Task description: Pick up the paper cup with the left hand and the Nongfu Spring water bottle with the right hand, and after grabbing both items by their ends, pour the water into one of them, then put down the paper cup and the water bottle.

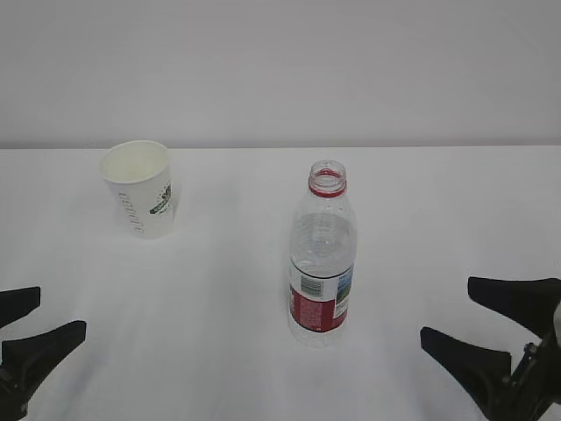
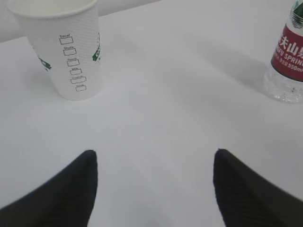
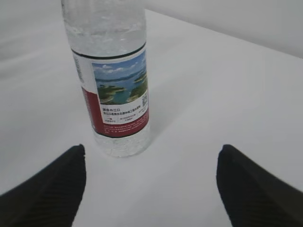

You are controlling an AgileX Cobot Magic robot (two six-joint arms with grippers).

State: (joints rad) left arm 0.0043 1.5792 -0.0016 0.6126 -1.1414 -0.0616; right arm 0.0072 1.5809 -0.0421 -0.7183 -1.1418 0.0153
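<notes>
Far left, low in the exterior view: left gripper point(image 1: 39, 320), jaws spread wide, nothing between them, resting near the table point(image 1: 421, 202) and well short of anything. Parked there, by the look of it, to leave a straight run forward to the cup.

Further back and slightly right: paper cup point(image 1: 140, 200), upright, mouth up, standing alone near the far edge of the table. From the left wrist view, cup point(image 2: 66, 52) ahead and off to the left of the gap between the fingers point(image 2: 61, 194), so some swing leftward needed before closing. Upright stance sensible for receiving water; inside cream-coloured, contents not discernible from here.

Middle of the table: water bottle point(image 1: 322, 254), upright, uncapped, red neck ring showing, label facing forward, well apart from the cup. Clear water point(image 1: 322, 241) apparently filling part of the body, level hard to judge. In the right wrist view, bottle point(image 3: 113, 90) ahead and left of centre, label with landscape picture turned to the camera.

Far right: right gripper point(image 1: 491, 320), likewise gaping, empty, low and clear of the bottle. Likely staged for a side approach to the bottle's lower end.

Judged stage: neither thing grasped yet, pickup not begun.
</notes>
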